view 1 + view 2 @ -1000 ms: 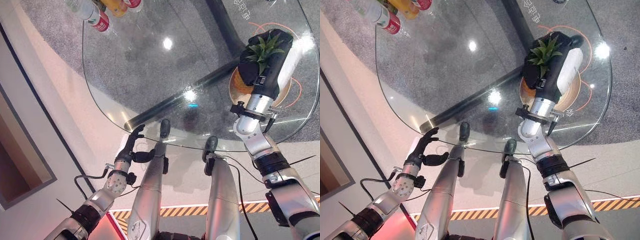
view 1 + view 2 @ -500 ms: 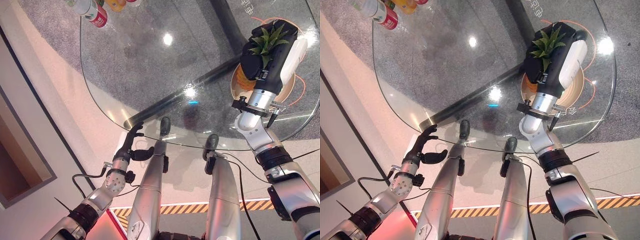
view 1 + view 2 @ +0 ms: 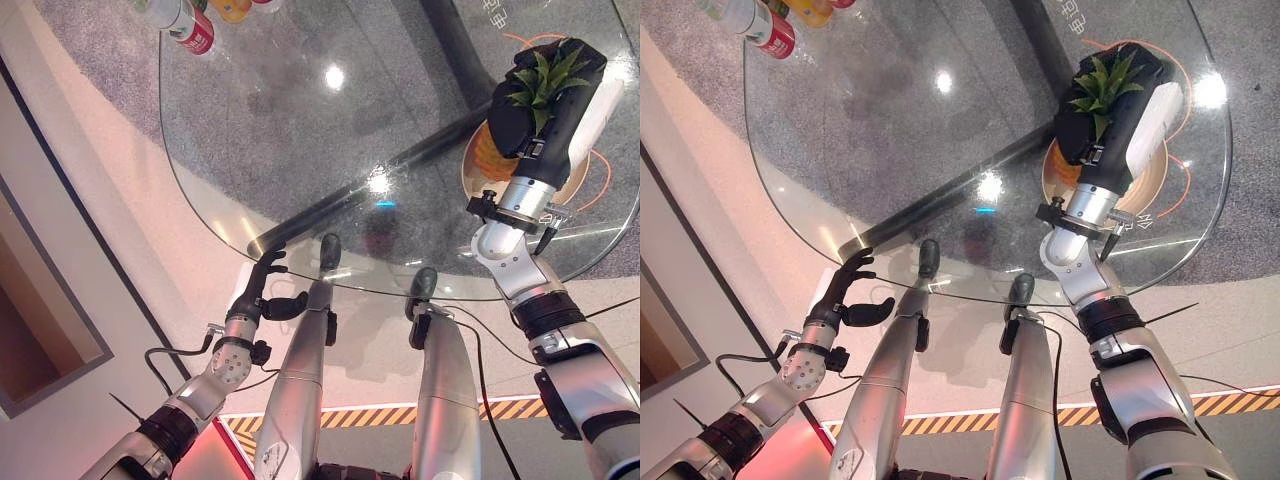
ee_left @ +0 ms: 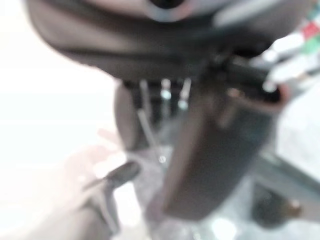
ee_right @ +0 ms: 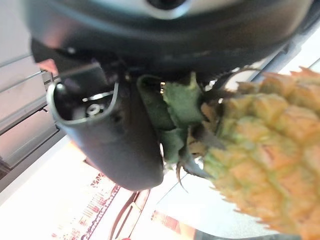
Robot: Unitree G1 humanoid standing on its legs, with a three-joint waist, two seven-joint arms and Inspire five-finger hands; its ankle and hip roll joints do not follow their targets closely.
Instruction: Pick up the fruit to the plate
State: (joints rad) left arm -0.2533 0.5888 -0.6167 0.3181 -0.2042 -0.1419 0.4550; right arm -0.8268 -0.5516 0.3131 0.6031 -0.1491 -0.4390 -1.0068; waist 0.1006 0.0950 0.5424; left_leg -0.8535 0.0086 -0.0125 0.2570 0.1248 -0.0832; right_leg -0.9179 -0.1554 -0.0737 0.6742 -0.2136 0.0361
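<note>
Pineapple (image 3: 488, 155) is in the right robot hand (image 3: 545, 105), fingers curled around it up by the leafy crown, hanging right over the wooden plate (image 3: 572, 185) at the far right side of the glass bench (image 3: 290, 130); can't tell if it's touching the plate. Left robot hand (image 3: 265, 292) sits at the near edge of the bench with fingers loosely spread and nothing in it. Couple of bottles (image 3: 190, 30) stand at the far left corner.
</note>
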